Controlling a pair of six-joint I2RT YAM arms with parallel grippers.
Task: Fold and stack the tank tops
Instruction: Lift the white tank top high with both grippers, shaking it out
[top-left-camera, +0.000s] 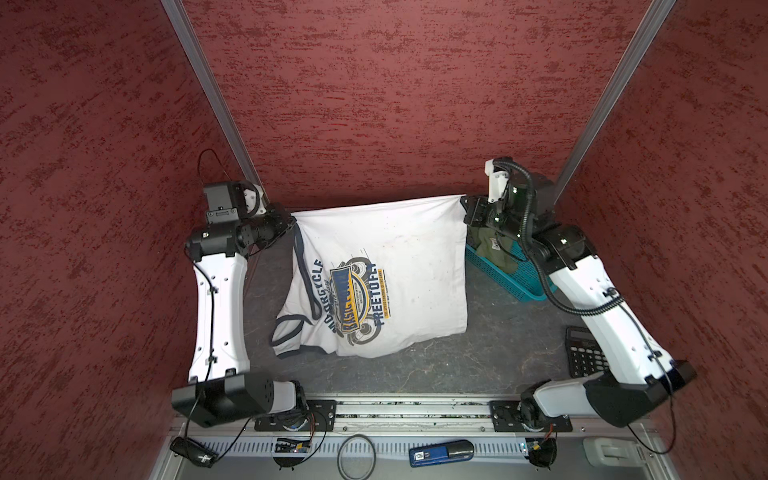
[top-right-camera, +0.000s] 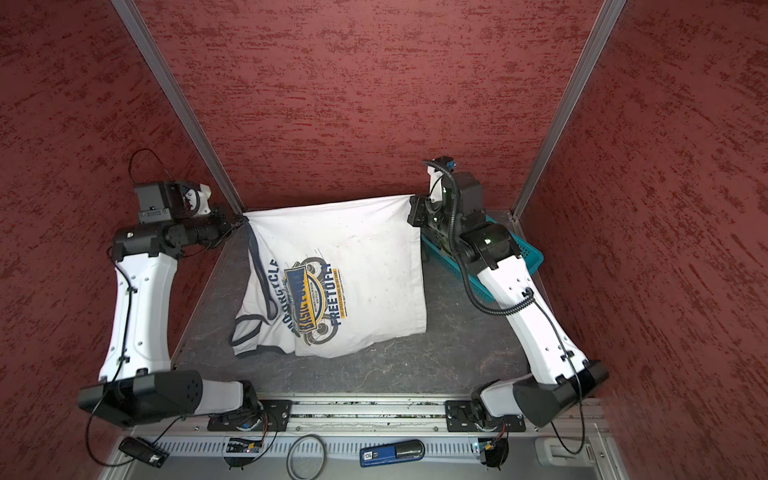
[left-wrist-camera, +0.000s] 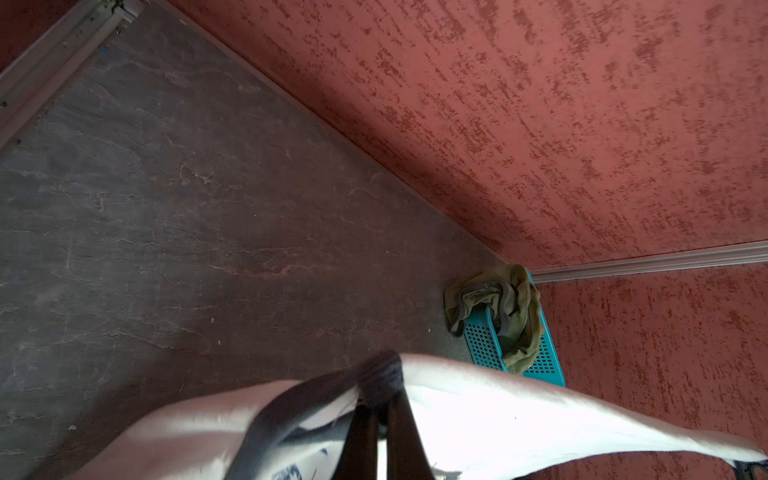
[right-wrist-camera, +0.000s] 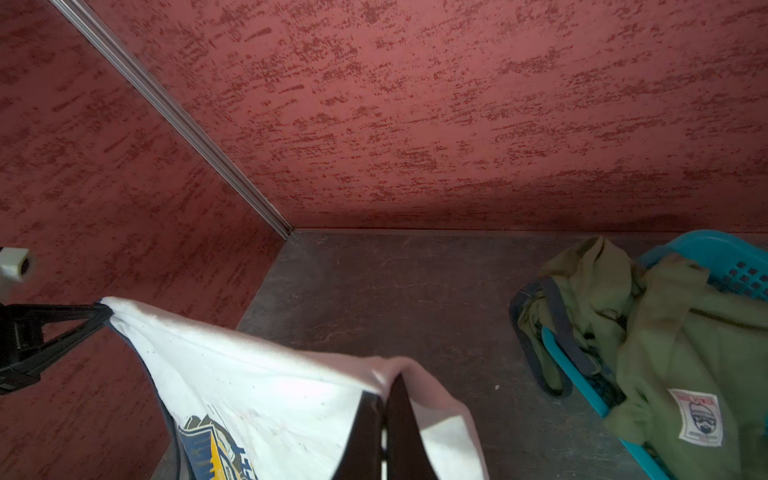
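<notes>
Both top views, lower centre: the dark tabletop (top-left-camera: 490, 357). At frame centre the white tank top (top-left-camera: 395, 257) hangs with its upper edge stretched between the two arms and its printed lower part resting on the tabletop. Right of centre, the teal basket (top-left-camera: 515, 282) holds the crumpled olive tank top (right-wrist-camera: 673, 345), which spills over its rim. The left gripper (top-left-camera: 292, 219) has its jaws pinched on the white shirt's upper left corner. The right gripper (top-left-camera: 464, 200) has its jaws pinched on the upper right corner.
</notes>
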